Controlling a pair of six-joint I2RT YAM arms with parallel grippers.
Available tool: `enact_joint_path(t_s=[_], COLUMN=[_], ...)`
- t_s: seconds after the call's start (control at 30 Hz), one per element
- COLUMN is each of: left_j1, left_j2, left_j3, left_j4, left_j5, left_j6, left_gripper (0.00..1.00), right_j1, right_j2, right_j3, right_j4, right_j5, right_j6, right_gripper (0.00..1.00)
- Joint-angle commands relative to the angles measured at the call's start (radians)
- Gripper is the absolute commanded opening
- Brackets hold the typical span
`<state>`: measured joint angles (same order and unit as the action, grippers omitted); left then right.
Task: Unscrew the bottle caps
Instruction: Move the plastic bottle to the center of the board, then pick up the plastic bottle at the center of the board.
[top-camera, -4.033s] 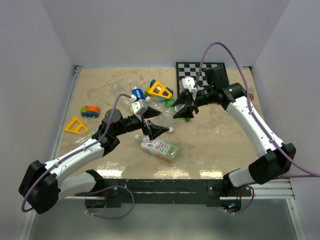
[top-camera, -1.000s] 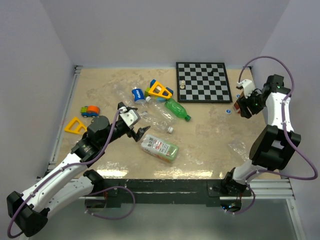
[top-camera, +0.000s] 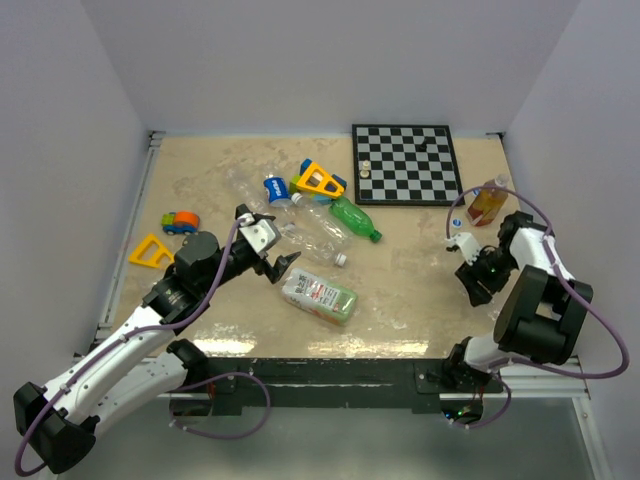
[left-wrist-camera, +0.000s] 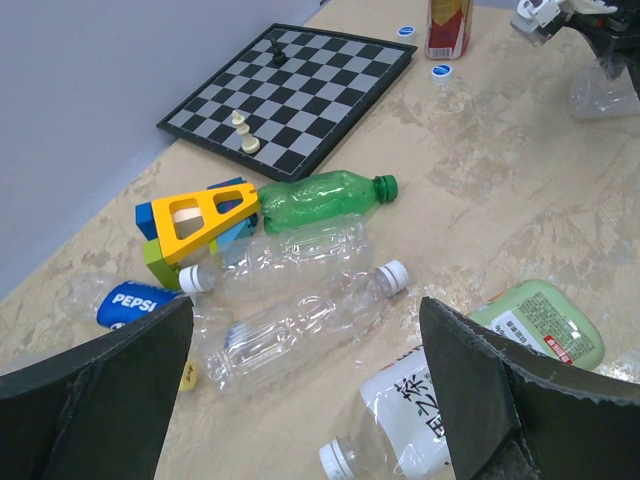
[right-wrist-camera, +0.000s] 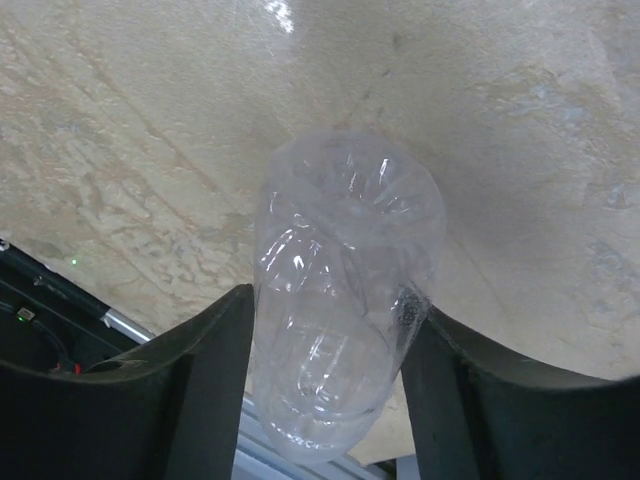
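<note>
Though small, white bottle caps

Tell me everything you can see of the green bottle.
The green bottle is translucent green plastic, ribbed, with no label showing and its green cap screwed on. It lies on its side on the table, in front of the chessboard, base at the yellow toy. A clear bottle lies close alongside; whether those two touch is unclear.

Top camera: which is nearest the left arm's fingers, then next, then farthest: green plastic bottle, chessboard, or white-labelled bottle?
1. White-labelled plastic bottle, lying just right of the left arm's fingers.
2. Green plastic bottle, farther back.
3. Black-and-white chessboard, at the back.
</note>
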<state>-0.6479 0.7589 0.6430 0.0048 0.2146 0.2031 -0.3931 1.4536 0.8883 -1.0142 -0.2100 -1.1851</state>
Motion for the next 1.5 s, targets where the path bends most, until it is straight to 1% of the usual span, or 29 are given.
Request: enact_joint_path(t_s=[0.0, 0.1, 0.23, 0.3, 0.5, 0.57, 0.77, 0.9, 1.03, 1.13, 1.17, 1.2, 1.23, 1.27, 1.3, 1.33, 1.37, 1.4, 1.43, 1.47], left_j1=[0.005, 0.007, 0.007, 0.005, 0.007, 0.005, 0.005, 0.005, 0.013, 0.027, 0.033, 0.036, 0.042, 0.045, 0.051, 0.054, 0.062, 0.068, 0.071, 0.074], left_j2=[-0.003, -0.003, -0.003, -0.001, 0.003, 0.005, 0.008, 0.016, 0.046, 0.082, 0.095, 0.109, 0.128, 0.144, 0.164, 0.181, 0.203, 0.227, 0.249, 0.269], left_j3=[-0.005, -0.005, -0.006, -0.006, -0.008, -0.008, -0.008, -0.008, 0.012, 0.027, 0.033, 0.04, 0.049, 0.055, 0.063, 0.069, 0.081, 0.09, 0.095, 0.099], left_j4=[0.027, 0.027, 0.027, 0.027, 0.027, 0.029, 0.032, 0.038, 0.026, 0.018, 0.015, 0.011, 0.001, -0.003, -0.003, -0.038, -0.048, -0.051, -0.057, -0.058], left_j5=[0.002, -0.001, -0.003, -0.003, -0.001, -0.001, 0.003, 0.012, -0.003, 0.012, 0.022, 0.031, 0.035, 0.037, 0.035, 0.026, 0.01, -0.004, -0.029, -0.052], left_j6=[0.018, 0.019, 0.019, 0.019, 0.021, 0.019, 0.015, -0.008, -0.059, -0.088, -0.096, -0.105, -0.117, -0.125, -0.132, -0.146, -0.181, -0.239, -0.29, -0.363], left_gripper=[1.0, 1.0, 1.0, 1.0, 1.0, 1.0, 1.0, 1.0, 1.0, 1.0, 1.0, 1.0, 1.0, 1.0, 1.0, 1.0, 1.0, 1.0, 1.0, 1.0], right_j1=[0.0, 0.002, 0.013, 0.025, 0.057, 0.06, 0.06, 0.062, 0.086, 0.164, 0.206, 0.218, 0.221, 0.221, 0.223, 0.221, 0.223, 0.23, 0.243, 0.255], right_j2=[0.02, 0.06, 0.116, 0.143, 0.168, 0.159, 0.062, -0.025, -0.094, -0.146, -0.168, -0.194, -0.215, -0.238, -0.26, -0.266, -0.262, -0.245, -0.213, -0.181], right_j3=[0.096, 0.187, 0.285, 0.304, 0.279, 0.27, 0.259, 0.3, 0.36, 0.36, 0.356, 0.345, 0.333, 0.318, 0.287, 0.253, 0.221, 0.206, 0.212, 0.242], right_j4=[0.032, 0.055, 0.118, 0.146, 0.247, 0.241, 0.2, 0.143, 0.08, 0.081, 0.107, 0.167, 0.214, 0.285, 0.371, 0.469, 0.544, 0.584, 0.566, 0.501], right_j5=[0.031, 0.029, 0.035, 0.046, 0.089, 0.089, 0.06, 0.005, -0.118, -0.257, -0.314, -0.394, -0.485, -0.574, -0.656, -0.752, -0.846, -0.917, -0.971, -0.971], right_j6=[-0.03, -0.022, 0.008, 0.025, 0.065, 0.065, 0.062, 0.064, 0.073, 0.11, 0.142, 0.168, 0.198, 0.247, 0.356, 0.474, 0.545, 0.595, 0.582, 0.514], right_gripper=[0.53, 0.41, 0.4, 0.43, 0.69, 0.74, 0.74, 0.78, 0.81, 0.83, 0.85, 0.89, 0.98, 0.98, 0.98, 0.98, 0.98, 0.98, 0.95, 0.93])
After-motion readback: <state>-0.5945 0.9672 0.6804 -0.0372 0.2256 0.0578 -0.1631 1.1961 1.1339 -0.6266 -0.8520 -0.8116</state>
